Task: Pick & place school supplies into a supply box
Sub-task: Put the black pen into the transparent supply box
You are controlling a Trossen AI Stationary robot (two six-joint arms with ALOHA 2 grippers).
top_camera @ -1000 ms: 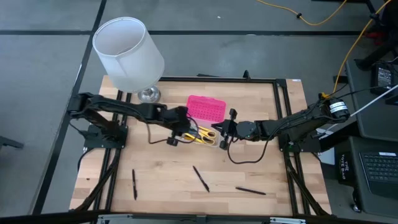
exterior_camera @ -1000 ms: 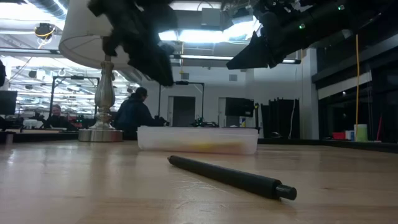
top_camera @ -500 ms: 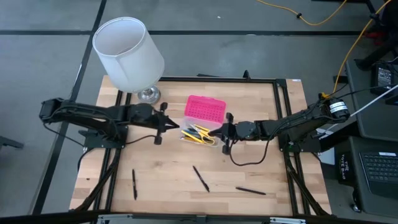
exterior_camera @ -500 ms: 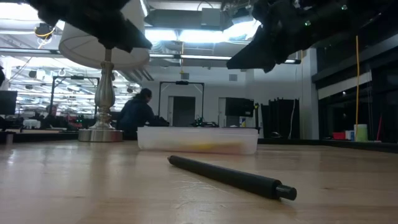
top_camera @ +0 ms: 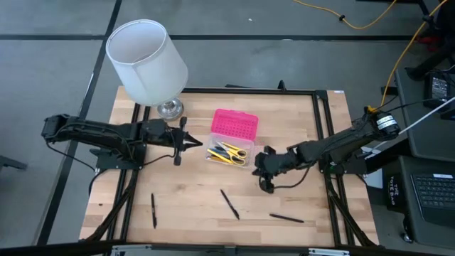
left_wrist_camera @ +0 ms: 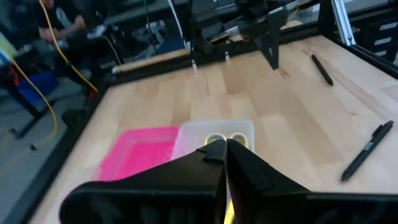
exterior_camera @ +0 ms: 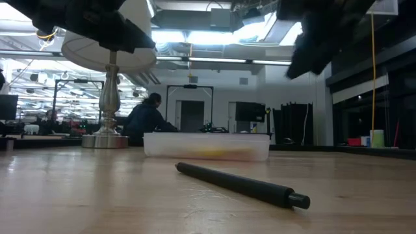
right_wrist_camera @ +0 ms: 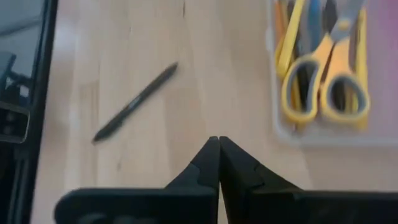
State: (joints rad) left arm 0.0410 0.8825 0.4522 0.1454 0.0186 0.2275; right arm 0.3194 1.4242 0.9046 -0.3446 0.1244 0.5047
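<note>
Comparing with a second ago: both arms have drawn away from the box and both sets of fingers have come together.
Left gripper (top_camera: 193,145): fingers pressed together, nothing between them; it hovers just left of the supply box, tips aimed at it. A second ago it was spread and reaching over the box's open base; it has since pulled back to the left.
Left gripper, wrist view (left_wrist_camera: 221,147): the two dark fingers meet at a point over the far end of the clear base.
Right gripper (top_camera: 264,171): fingers closed flat on each other, holding nothing; it has moved from beside the box's right end to a spot nearer the table's front, right of the box and apart from it.
Right gripper, wrist view (right_wrist_camera: 214,144): tips meet over bare wood.
Supply box (top_camera: 232,135): unchanged, at the table's middle; pink lid lying open toward the back, clear base in front.
Scissors (right_wrist_camera: 326,93): yellow handles, lying in the clear base among pens.
Loose black pens: three on the front of the table, unmoved — one at left (top_camera: 153,210), one in the middle (top_camera: 229,204), one at right (top_camera: 286,217).
Lamp (top_camera: 146,60): white shade, at the table's back left corner, as before.
Table (top_camera: 298,121): wooden top in a black frame.
</note>
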